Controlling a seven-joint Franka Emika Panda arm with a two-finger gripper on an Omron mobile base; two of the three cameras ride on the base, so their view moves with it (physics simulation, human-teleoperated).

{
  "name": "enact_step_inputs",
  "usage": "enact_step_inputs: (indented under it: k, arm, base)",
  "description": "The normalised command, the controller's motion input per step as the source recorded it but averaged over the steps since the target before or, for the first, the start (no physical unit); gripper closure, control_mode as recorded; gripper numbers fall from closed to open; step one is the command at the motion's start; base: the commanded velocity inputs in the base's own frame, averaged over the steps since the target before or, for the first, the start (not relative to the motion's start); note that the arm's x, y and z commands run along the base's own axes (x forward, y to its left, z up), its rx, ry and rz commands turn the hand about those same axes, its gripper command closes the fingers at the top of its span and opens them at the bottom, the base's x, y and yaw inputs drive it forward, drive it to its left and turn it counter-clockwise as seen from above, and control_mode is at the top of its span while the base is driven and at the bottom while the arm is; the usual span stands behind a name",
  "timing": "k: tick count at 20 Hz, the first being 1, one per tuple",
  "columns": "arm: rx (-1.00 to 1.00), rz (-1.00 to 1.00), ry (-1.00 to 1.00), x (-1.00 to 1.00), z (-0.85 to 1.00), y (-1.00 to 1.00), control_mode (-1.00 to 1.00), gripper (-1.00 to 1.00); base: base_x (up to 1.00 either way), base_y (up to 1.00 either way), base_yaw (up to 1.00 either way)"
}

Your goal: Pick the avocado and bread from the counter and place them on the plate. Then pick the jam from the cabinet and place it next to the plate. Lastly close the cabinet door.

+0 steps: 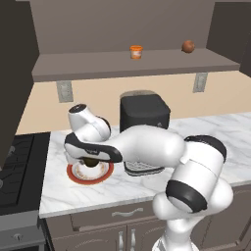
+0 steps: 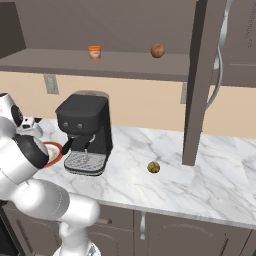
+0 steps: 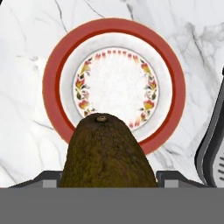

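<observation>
One avocado [image 3: 108, 151] sits clamped between the jaws [image 3: 108, 186], stem end pointing away from the hand; finger tips show on either side of its brown body in the hand view. Below and ahead of the jaws lies the plate [image 3: 51, 74], red rim, flowered cream centre, bare. Avocado hangs above the plate's near rim and is not touching it, as far as the hand view shows. In the left base view the dark lump shows under the hand [image 1: 90, 162], directly over the plate [image 1: 78, 176].

Plate rests on the marble table [image 1: 211, 132]. Just to one side of the jaws stands a black coffee machine [image 1: 143, 115], its drip tray [image 3: 214, 148] edging into the hand view beside the plate, not touching the rim.

Bread [image 2: 153, 167] lies on the table well away from the jaws, on the far side of the coffee machine, near an open cabinet door [image 2: 200, 80] seen edge-on.

Jam [image 1: 136, 51] stands upright on the open cabinet shelf [image 1: 88, 66], high above the jaws. A reddish-brown ball [image 1: 188, 46] sits on the same shelf, apart from the jar.

Stove [image 1: 19, 166] borders the table on the plate's side.
</observation>
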Motion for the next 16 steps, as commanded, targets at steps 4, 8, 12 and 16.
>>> enact_step_inputs:
  k: [4,8,12,16]
  arm:
    - [0.00,0.00,0.00,0.01,-0.11,0.03,-1.00,1.00]
    - [0.00,0.00,0.00,0.06,-0.15,0.00,-1.00,1.00]
    - [0.00,0.00,0.00,0.07,-0.14,0.00,-1.00,1.00]
    - [0.00,0.00,0.00,0.08,-0.10,0.03,-1.00,1.00]
  base:
    - [0.00,0.00,0.00]
    - [0.00,0.00,0.00]
    - [0.00,0.00,0.00]
    - [0.00,0.00,0.00]
